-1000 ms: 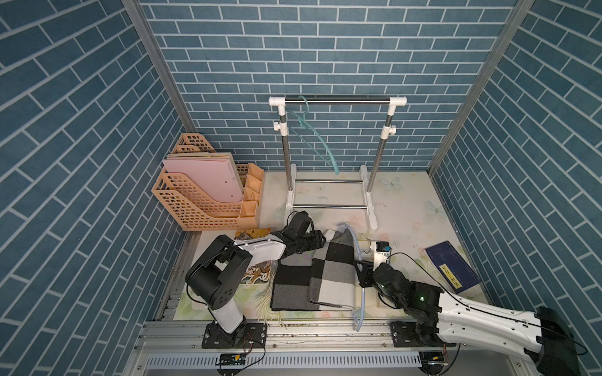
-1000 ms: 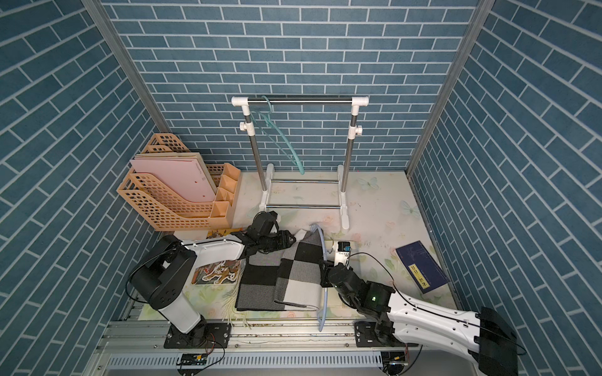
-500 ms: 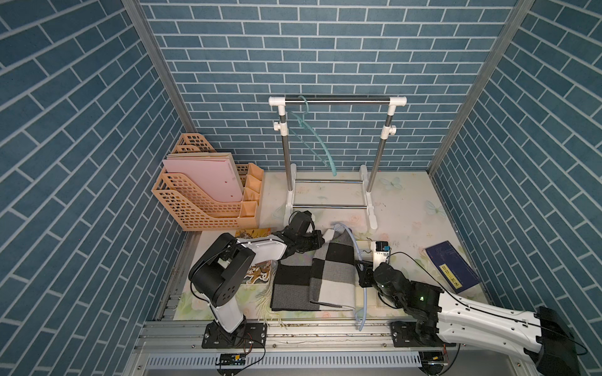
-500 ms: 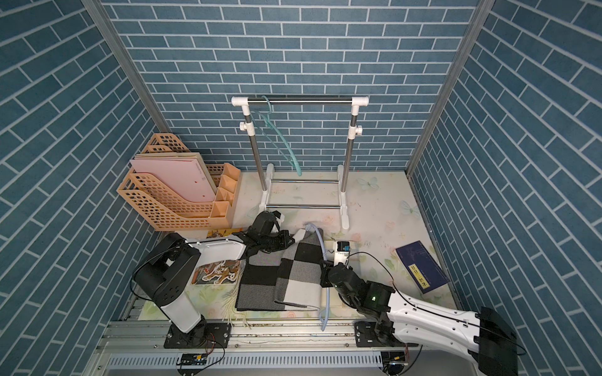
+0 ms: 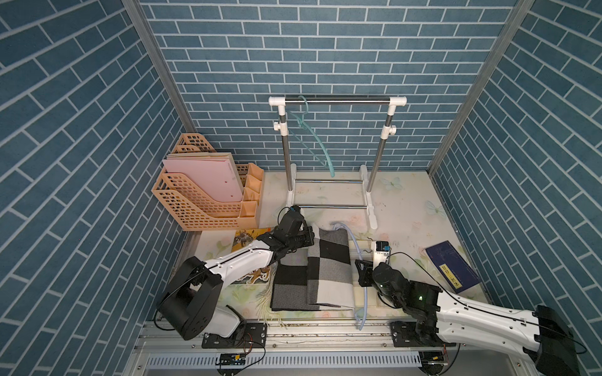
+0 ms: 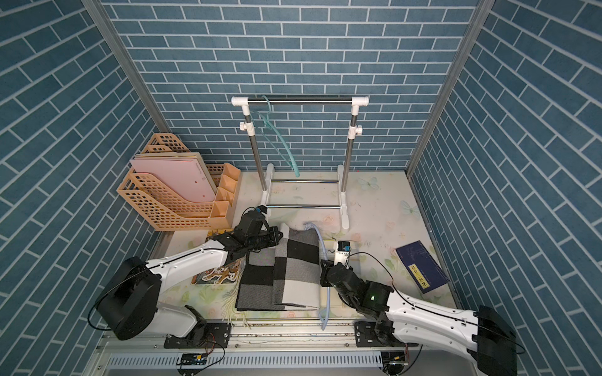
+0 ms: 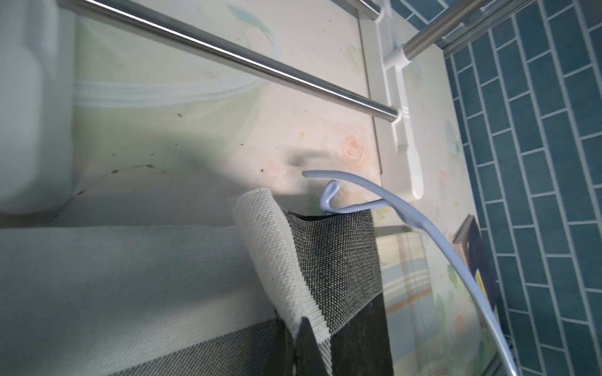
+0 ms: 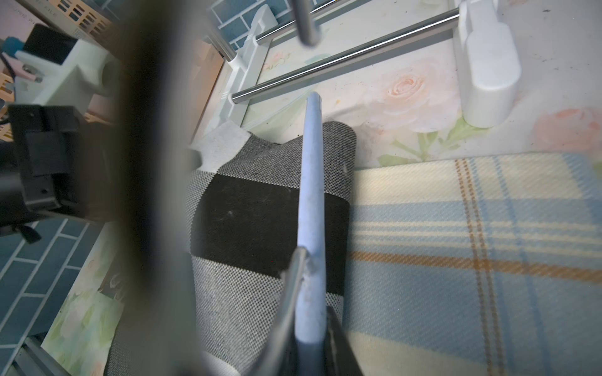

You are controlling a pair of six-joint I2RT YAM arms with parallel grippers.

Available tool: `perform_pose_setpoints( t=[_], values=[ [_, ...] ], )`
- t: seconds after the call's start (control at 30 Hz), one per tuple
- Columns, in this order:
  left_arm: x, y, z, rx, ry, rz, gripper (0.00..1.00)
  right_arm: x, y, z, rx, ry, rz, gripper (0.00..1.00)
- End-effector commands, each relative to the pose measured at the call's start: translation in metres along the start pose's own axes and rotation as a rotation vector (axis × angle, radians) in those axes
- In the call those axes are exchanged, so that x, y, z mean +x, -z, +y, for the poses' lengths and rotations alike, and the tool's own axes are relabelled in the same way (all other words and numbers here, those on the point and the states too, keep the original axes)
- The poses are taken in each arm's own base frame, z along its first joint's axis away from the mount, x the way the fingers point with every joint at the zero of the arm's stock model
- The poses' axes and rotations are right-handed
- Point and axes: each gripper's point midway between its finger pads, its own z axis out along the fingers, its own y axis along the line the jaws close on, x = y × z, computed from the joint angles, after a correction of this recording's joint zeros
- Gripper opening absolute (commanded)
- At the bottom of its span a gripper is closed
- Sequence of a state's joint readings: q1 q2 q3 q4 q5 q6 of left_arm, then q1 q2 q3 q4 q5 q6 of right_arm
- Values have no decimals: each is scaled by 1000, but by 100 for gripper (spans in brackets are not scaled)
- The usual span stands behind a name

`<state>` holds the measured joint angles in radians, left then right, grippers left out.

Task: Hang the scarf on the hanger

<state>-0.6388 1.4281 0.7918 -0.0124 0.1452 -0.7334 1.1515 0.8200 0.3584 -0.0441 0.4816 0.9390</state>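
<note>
The desk (image 5: 407, 208) carries a clothes rack (image 5: 338, 99) at the back. In front of the rack, the folded checked scarf (image 5: 329, 260) lies flat between the two arms. A teal hanger (image 5: 317, 143) hangs unused on the rack's top bar.

Change in the last second: the left tool (image 7: 299, 328) stood with its jaws apart. They are now closed on the scarf's far white corner. The left wrist view shows that corner curled up off the desk and pinched between the jaws. The scarf's upper layer has shifted a little to the left at its far end.

The right tool (image 8: 309, 325) has tightened and grips the shaft of the light-blue hanger (image 8: 311, 195). This hanger runs along the scarf's right-hand edge, and its shaft crosses over the fabric in the right wrist view. Its hook end lies near the rack's foot.

Consequence: both task items are now secured, one per arm. The grasp phase looks complete, but nothing is hung yet. The next step is probably to lift the held corner and draw the scarf across the hanger. A one-corner grip may let the folds open out.
</note>
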Motion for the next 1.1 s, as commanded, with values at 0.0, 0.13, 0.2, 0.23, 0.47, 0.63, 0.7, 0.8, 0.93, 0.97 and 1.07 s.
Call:
perform_pose_setpoints(
  t=[0.0, 0.13, 0.2, 0.23, 0.47, 0.63, 0.7, 0.8, 0.93, 0.97, 1.07],
  values=[
    [-7, 19, 31, -150, -29, -49, 0, -21, 1, 7, 19, -53, -67, 0],
    [-19, 41, 46, -199, -20, -85, 0, -20, -5, 16, 13, -67, -49, 0],
    [-26, 51, 50, -208, -11, -102, 0, -20, -8, 20, 12, -74, -41, 0],
    [-28, 54, 53, -214, -9, -103, 0, -20, -10, 23, 11, -81, -37, 0],
    [-28, 60, 76, -286, 12, -72, 0, -16, -19, 33, 4, -90, -3, 0],
    [-26, 60, 99, -356, 31, -49, 0, -9, -23, 34, 8, -89, 27, 0],
    [-22, 55, 104, -365, 32, -35, 0, -6, -25, 33, 7, -87, 36, 0],
    [-17, 46, 105, -352, 40, -12, 27, -1, -27, 34, 1, -85, 49, 0],
    [-20, 51, 97, -324, 35, -27, 72, -1, -27, 35, -6, -85, 53, 0],
    [-22, 57, 94, -319, 32, -40, 78, -1, -26, 36, -10, -85, 52, 0],
    [-25, 78, 83, -307, 19, -69, 92, -3, -25, 37, -14, -80, 52, 0]
  ],
)
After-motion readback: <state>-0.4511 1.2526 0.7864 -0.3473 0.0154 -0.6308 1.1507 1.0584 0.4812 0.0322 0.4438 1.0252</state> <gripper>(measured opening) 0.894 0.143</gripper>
